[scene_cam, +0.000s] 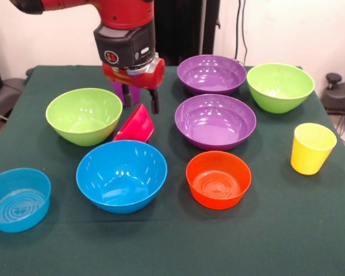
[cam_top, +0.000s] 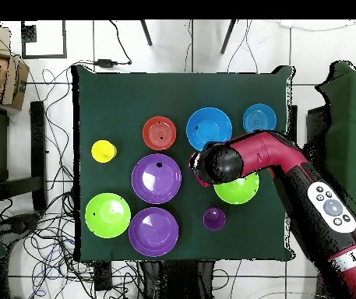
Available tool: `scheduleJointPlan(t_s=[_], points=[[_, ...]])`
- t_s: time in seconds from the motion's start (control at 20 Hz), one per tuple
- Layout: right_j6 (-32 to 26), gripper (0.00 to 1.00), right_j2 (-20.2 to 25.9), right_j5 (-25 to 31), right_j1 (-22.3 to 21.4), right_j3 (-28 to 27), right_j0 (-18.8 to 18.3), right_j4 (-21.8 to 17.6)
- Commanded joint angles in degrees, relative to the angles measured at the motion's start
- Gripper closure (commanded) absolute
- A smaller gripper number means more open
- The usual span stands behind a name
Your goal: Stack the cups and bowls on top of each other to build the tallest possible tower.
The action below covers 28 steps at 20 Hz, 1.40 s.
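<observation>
My gripper (scene_cam: pixel 140 100) hangs open just above the small red-pink bowl (scene_cam: pixel 134 126), which is tipped up on its edge between a lime green bowl (scene_cam: pixel 84 115) and the large blue bowl (scene_cam: pixel 121 175). One finger (scene_cam: pixel 155 104) stands right of the bowl's upper rim. The purple cup (scene_cam: pixel 130 92) is partly hidden behind the gripper. To the right are two purple bowls (scene_cam: pixel 215 121) (scene_cam: pixel 211 73), the second lime green bowl (scene_cam: pixel 280 86), the orange bowl (scene_cam: pixel 218 179) and the yellow cup (scene_cam: pixel 311 148). The small blue bowl (scene_cam: pixel 17 199) sits front left. No tower shows; every piece stands alone.
The green table (scene_cam: pixel 172 247) has bare cloth along its front edge. From overhead the arm (cam_top: pixel 290 167) reaches in from the right and covers part of the lime green bowl (cam_top: pixel 239 191). Cables and chair legs lie around the table.
</observation>
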Motion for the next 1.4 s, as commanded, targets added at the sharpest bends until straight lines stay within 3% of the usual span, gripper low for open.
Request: scheduleJointPlan(t_s=[0.05,0.75,1.4], points=[[-8.54,0.00,-3.19,-0.98,3.18,-1.75,1.66,-4.58],[-2.73,0.00,-5.15,-7.00,4.84,2.76,2.15,-8.29],[-1.63,0.00,-5.85,-7.78,4.22,4.27,2.58,-7.28]])
